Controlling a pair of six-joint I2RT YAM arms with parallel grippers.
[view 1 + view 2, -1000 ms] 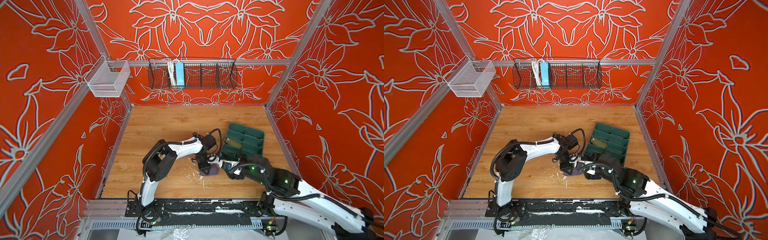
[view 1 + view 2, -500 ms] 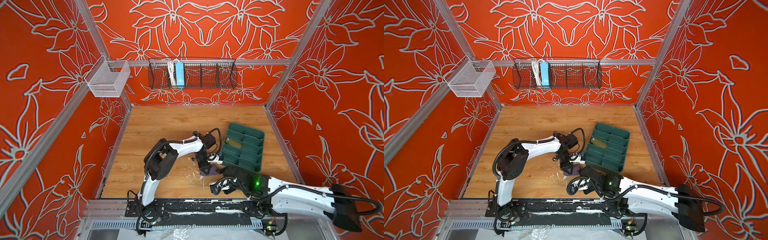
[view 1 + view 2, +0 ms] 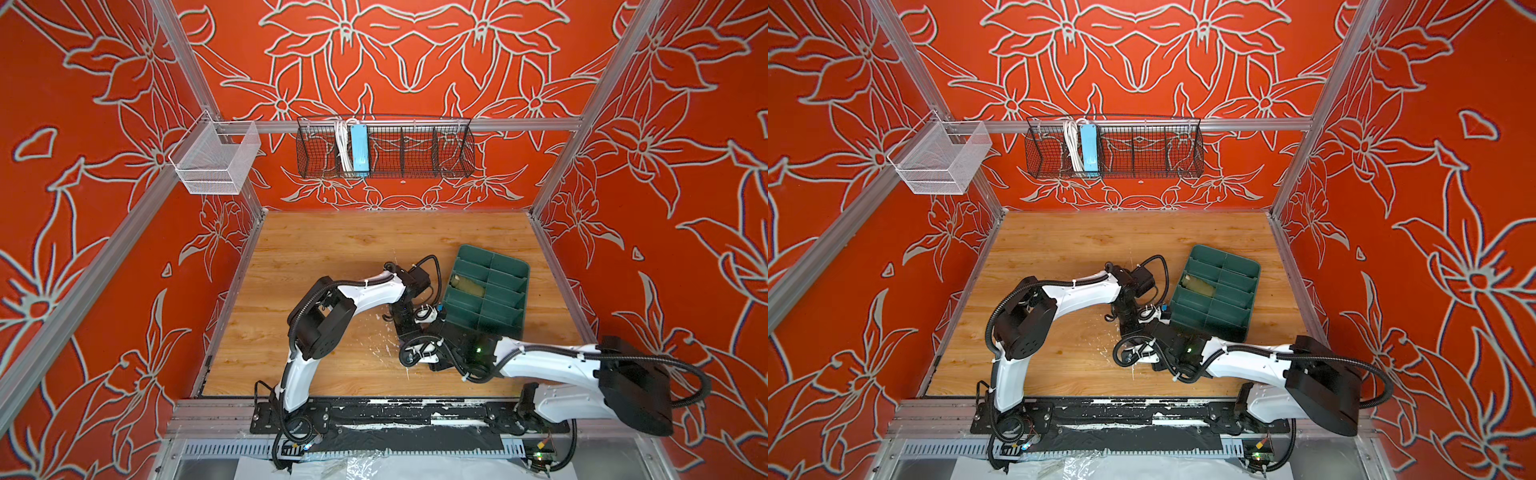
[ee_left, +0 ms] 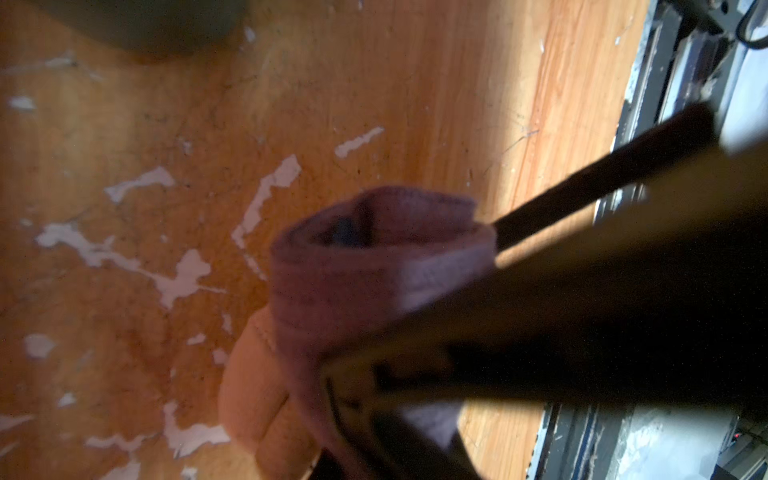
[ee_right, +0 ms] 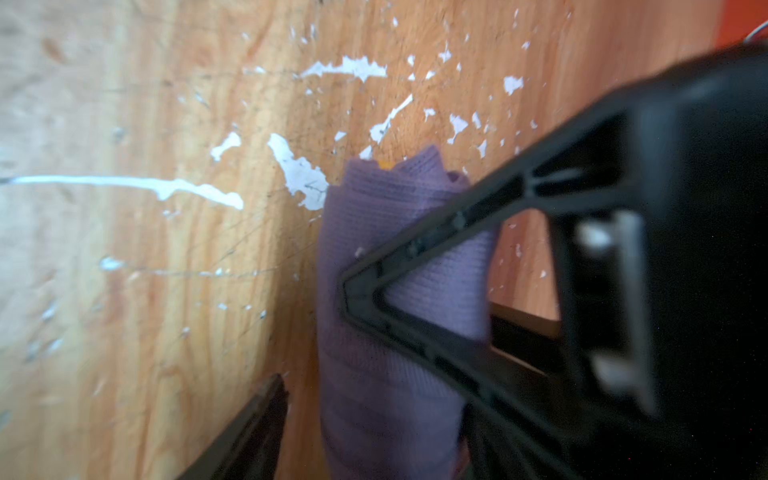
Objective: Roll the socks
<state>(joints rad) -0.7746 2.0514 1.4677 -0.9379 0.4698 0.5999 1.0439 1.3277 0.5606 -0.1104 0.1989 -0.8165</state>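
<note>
**Purple sock rolled and held by the left pincer; right pincer astride it**

We note the purple sock (image 4: 365,282) as a tight roll, clamped between the fingers of the left pincer (image 4: 411,305). The open end of the roll faces the left wrist camera, and the beige toe (image 4: 253,395) bulges out at one side. We cannot tell whether the roll rests on the worktop (image 3: 332,249) or hangs just above it.

The right pincer (image 5: 311,332) has its jaws apart, one on either side of the same sock. Its trussed finger (image 5: 457,218) crosses in front of the fabric. Its other finger (image 5: 249,432) sits just beside the roll, with a sliver of wood showing between them, so this pincer is open and grips nothing.

In both top views the two arms meet just beside the near left corner of the tray (image 3: 509,258) and hide the purple sock there. The green sock (image 3: 467,286) lies in a compartment on the left side of the tray, second from the far end. White scuffs (image 5: 299,174) mark the wood around the roll.
</note>
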